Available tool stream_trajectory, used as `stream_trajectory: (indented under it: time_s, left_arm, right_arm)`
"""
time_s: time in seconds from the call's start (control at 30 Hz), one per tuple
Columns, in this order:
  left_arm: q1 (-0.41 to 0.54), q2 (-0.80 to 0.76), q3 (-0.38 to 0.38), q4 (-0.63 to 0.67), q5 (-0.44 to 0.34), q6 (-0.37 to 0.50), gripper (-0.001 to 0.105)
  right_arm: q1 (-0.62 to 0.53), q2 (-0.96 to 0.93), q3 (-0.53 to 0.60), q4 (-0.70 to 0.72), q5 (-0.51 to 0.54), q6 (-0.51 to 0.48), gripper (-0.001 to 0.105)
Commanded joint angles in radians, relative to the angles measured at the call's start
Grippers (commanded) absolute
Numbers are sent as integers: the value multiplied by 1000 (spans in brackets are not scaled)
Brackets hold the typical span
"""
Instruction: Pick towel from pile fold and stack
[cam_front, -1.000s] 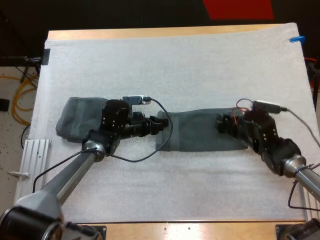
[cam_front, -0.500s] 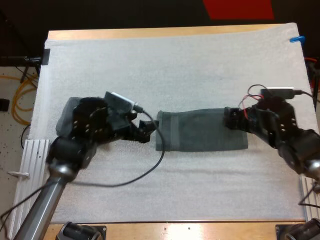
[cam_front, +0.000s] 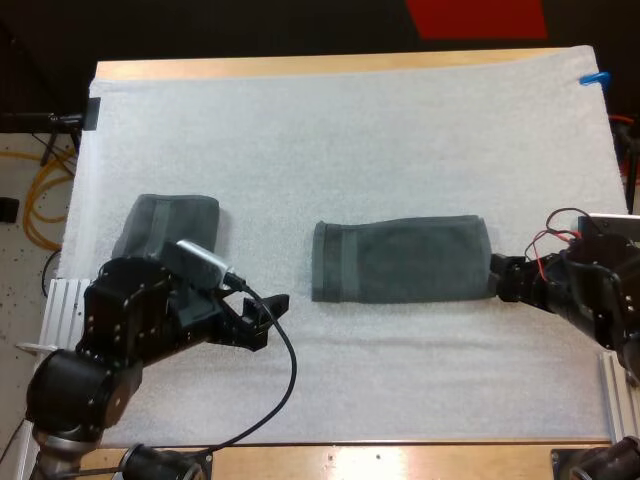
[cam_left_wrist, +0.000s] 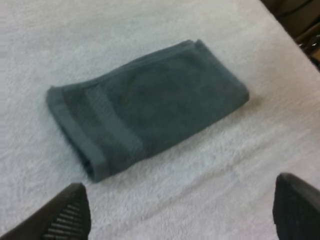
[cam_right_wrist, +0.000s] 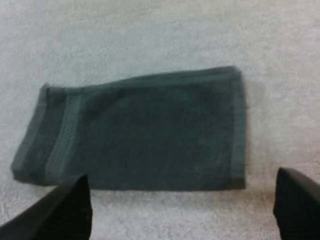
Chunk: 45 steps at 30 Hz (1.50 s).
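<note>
Grey-green folded towel (cam_front: 400, 260) lies flat mid-mat, both pincers wide and empty: left gripper (cam_front: 266, 320) near its banded end, right gripper (cam_front: 500, 278) just beside the other. Folding looks done; stacking it on the folded stack (cam_front: 170, 225) needs a fresh grasp.

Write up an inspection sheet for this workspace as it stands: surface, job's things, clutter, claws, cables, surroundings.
Surface: white mat lying flat over the wooden table; no stains seen.
Job's things: one folded towel lying flat at mid-mat; a folded stack on the mat's left side, its near end hidden.
Clutter: nothing seen.
Claws: left claw open, over bare mat nearer than the folded towel's left end; right claw open, beside the folded towel's right end and clear of it.
Cables: yellow cable loops on the floor left of the table.
Surroundings: pale ribbed rail at the table's left edge.
</note>
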Motion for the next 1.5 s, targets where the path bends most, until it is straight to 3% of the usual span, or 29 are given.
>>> stream_trajectory:
  time_s: [0.0, 0.17, 0.37, 0.5, 0.7, 1.2, 1.47]
  left_arm:
    - [2, -1, -4, 1, -16, -9, 73]
    - [2, 19, -4, -2, -16, -15, 73]
    - [2, 42, -4, -64, -16, -110, 72]
    - [2, 62, -4, -116, -16, -214, 72]
    - [2, 77, -4, -120, -8, -232, 72]
    - [2, 77, -4, -120, -8, -248, 72]
    - [2, 77, -4, -120, -8, -248, 72]
  right_arm:
    - [-2, 5, -9, -11, 17, 1, 72]
    - [-44, 87, -9, -103, -12, -6, 72]
    - [-238, 272, -9, -203, -250, -19, 72]
    - [-375, 417, -9, -232, -381, -93, 72]
    - [-488, 595, -9, -254, -544, -181, 72]
    - [-450, 878, -9, -393, -752, -191, 72]
    - [-362, 939, -9, -396, -752, -175, 72]
